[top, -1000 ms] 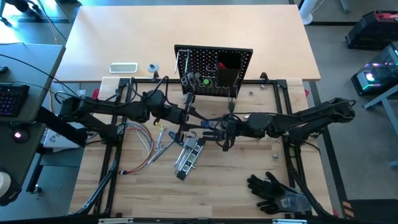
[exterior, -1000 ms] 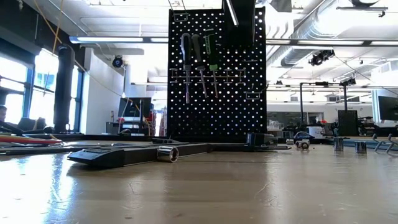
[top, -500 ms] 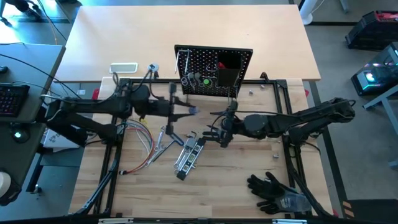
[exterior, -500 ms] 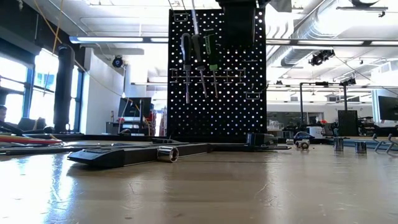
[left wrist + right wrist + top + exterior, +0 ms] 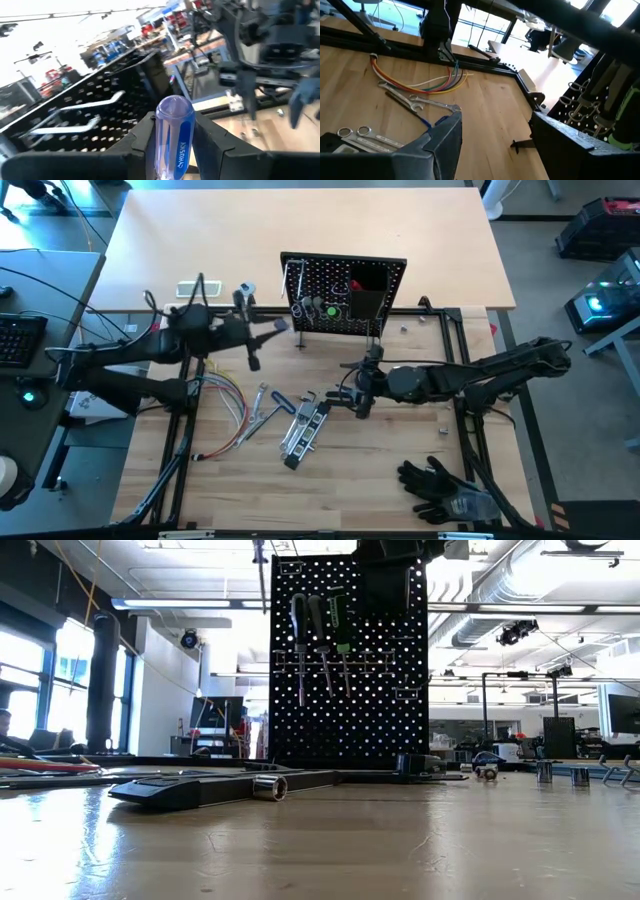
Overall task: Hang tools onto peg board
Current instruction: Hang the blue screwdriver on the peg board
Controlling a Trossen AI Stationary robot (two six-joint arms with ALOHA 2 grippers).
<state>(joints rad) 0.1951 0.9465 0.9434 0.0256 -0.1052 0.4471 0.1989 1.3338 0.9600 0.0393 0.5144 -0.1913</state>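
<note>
The wooden table [image 5: 400, 480] carries the peg board [image 5: 343, 295] toward twelve o'clock in the high view, standing upright with drivers [image 5: 320, 625] already hung on its front — black-handled ones and a green-handled one beside them. The left arm reaches in from nine o'clock, its left gripper [image 5: 262, 335] just beside the board's left edge and clamped on a blue-handled screwdriver [image 5: 173, 134], whose clear-blue handle stands between the two fingers in the left wrist view. The right arm lies across from three o'clock; the right gripper [image 5: 357, 392] hangs near the table's middle, fingers spread wide with nothing between them. At about seven o'clock from it lie silver wrenches [image 5: 415, 102], a spirit level and a bundle of coloured wires [image 5: 425, 82].
</note>
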